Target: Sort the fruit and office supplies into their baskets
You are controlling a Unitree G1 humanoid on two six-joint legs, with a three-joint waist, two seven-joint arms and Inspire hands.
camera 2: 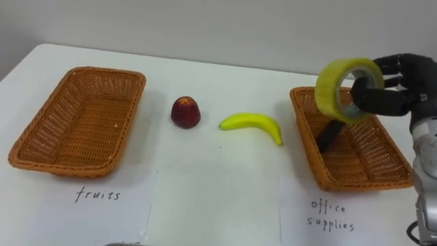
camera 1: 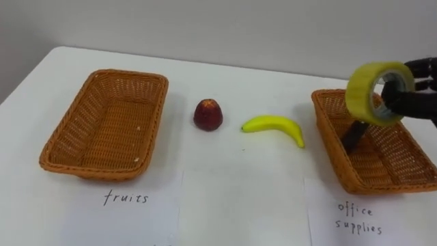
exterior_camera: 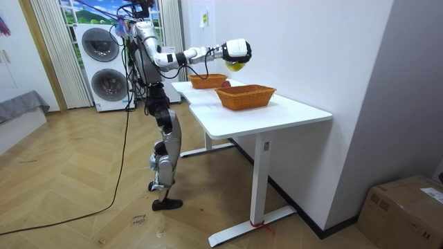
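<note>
My right hand [camera 1: 418,97] is shut on a yellow roll of tape [camera 1: 360,93], its fingers hooked through the ring, and holds it in the air above the right-hand wicker basket [camera 1: 326,131]. A dark oblong object [camera 1: 354,135] lies inside that basket. A red apple [camera 1: 207,114] and a yellow banana [camera 1: 273,125] rest on the white table between the baskets. The left-hand wicker basket [camera 1: 102,123] holds nothing. In the room view I stand at the table's long side with the right hand [exterior_camera: 237,49] stretched over it.
A handwritten paper label [camera 1: 126,205] lies in front of the left basket and another label [camera 1: 358,217] in front of the right one. A wall runs behind the table's far edge [camera 1: 225,65]. Bare tabletop shows between the labels.
</note>
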